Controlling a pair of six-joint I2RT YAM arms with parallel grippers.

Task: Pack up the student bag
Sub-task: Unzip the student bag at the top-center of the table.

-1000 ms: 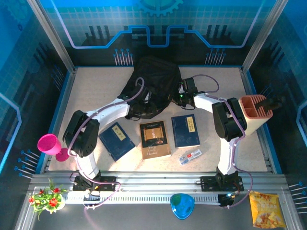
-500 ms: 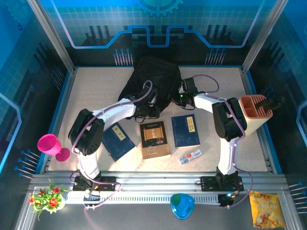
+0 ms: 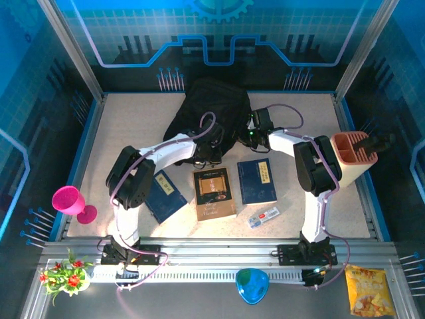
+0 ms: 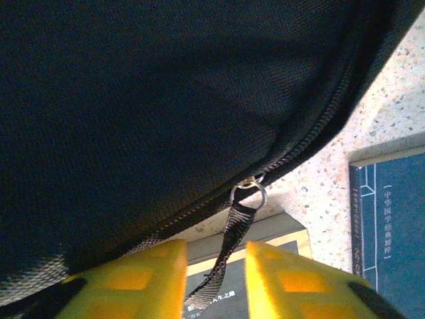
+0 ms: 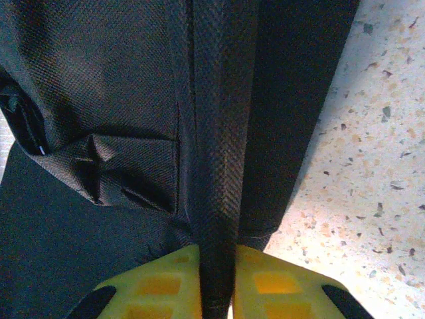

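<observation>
On large black fabric backpack (image 4: 146, 100), right tool (image 5: 216, 269) clamps black webbing strap (image 5: 222, 133); left tool (image 4: 214, 279) gapes around black zipper pull tab (image 4: 230, 242). Floppy tab may slip out on closing.

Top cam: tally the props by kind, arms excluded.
Backpack: 1
Books: 3
Small white packet: 1
Pen holder: 1
Pink goblet: 1
Flower sprig: 1
Blue dish: 1
Snack bag: 1
Total: 10
</observation>
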